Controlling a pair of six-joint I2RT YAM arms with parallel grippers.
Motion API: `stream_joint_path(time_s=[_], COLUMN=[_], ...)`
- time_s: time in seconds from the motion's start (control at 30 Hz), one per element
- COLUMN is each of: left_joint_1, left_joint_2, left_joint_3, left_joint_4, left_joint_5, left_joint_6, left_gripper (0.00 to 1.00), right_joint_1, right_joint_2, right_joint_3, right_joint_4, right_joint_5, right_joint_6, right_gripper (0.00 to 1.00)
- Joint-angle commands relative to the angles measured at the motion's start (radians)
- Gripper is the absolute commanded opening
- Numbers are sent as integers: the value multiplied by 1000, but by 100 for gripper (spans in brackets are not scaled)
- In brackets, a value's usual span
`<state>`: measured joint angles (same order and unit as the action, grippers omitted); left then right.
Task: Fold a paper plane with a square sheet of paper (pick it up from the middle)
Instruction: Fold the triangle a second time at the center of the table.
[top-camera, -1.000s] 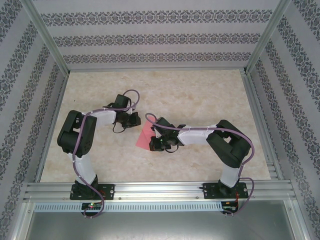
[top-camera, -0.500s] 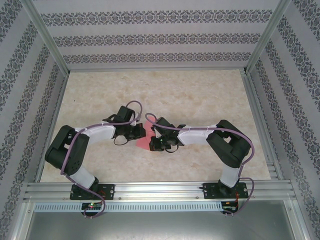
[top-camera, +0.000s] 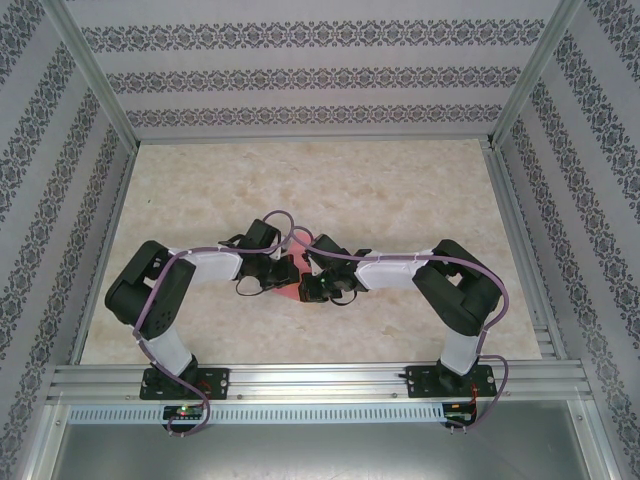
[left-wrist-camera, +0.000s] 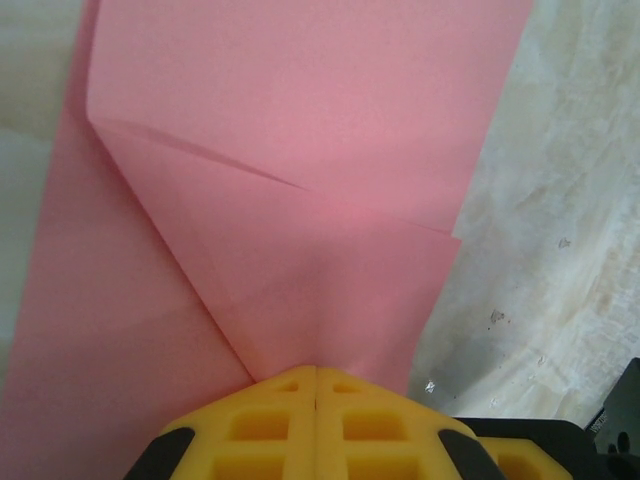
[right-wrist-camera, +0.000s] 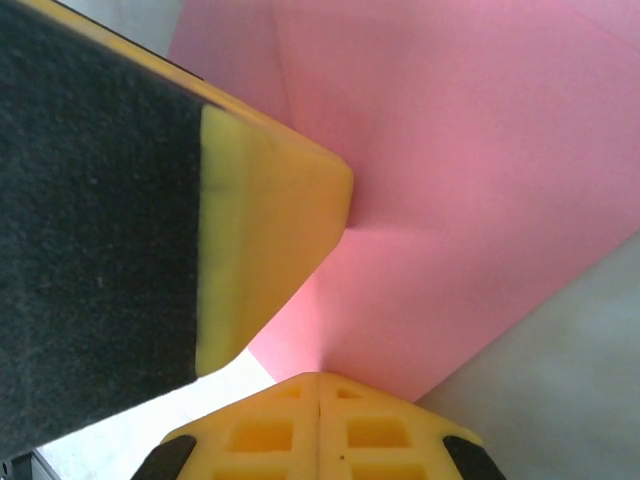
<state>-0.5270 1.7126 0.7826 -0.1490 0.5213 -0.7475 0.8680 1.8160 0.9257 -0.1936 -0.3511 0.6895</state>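
The square sheet of paper (top-camera: 289, 292) is salmon pink, partly folded, and lies at the table's centre between both grippers. In the left wrist view the paper (left-wrist-camera: 300, 120) shows a diagonal crease and an overlapping flap. My left gripper (left-wrist-camera: 316, 368) is shut, its yellow tips pressed onto the paper, with nothing seen between them. My right gripper (right-wrist-camera: 318, 376) is shut on the paper's (right-wrist-camera: 470, 180) near edge, and a crease rises from its tips. The left gripper's yellow finger (right-wrist-camera: 270, 230) touches that crease from the left. From above, the left gripper (top-camera: 284, 272) and the right gripper (top-camera: 305, 286) almost meet.
The pale marble-pattern table (top-camera: 400, 190) is bounded by aluminium rails and patterned walls. Both arms bend inward with purple cables (top-camera: 275, 215) looping above the wrists. Open table surface lies behind the grippers and to both sides.
My left arm has swung right and toward the right gripper, bringing its shut tips onto the paper. The right arm has stayed in place; less paper shows from above.
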Motion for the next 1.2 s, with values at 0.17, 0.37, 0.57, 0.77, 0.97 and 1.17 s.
stream_joint_path(time_s=[0.17, 0.37, 0.57, 0.77, 0.97, 1.17], left_joint_1=[-11, 47, 112, 156, 197, 224], left_joint_2=[46, 64, 121, 163, 164, 183], left_joint_3=[41, 70, 123, 157, 172, 203], left_joint_4=[-79, -107, -82, -53, -48, -56], left_joint_5=[-110, -124, -67, -36, -29, -34], left_joint_6=[51, 114, 154, 169, 194, 207], left_gripper=[0, 1, 1, 1, 2, 2], right_joint_1=[8, 11, 19, 23, 23, 23], right_joint_2=[108, 128, 153, 172, 174, 170], right_joint_3=[-70, -71, -72, -82, -84, -84], right_joint_4=[-224, -253, -283, -291, -288, -288], right_joint_5=[89, 110, 164, 173, 168, 167], right_joint_6=[8, 7, 4, -1, -1, 1], right_gripper=[3, 3, 3, 2, 3, 2])
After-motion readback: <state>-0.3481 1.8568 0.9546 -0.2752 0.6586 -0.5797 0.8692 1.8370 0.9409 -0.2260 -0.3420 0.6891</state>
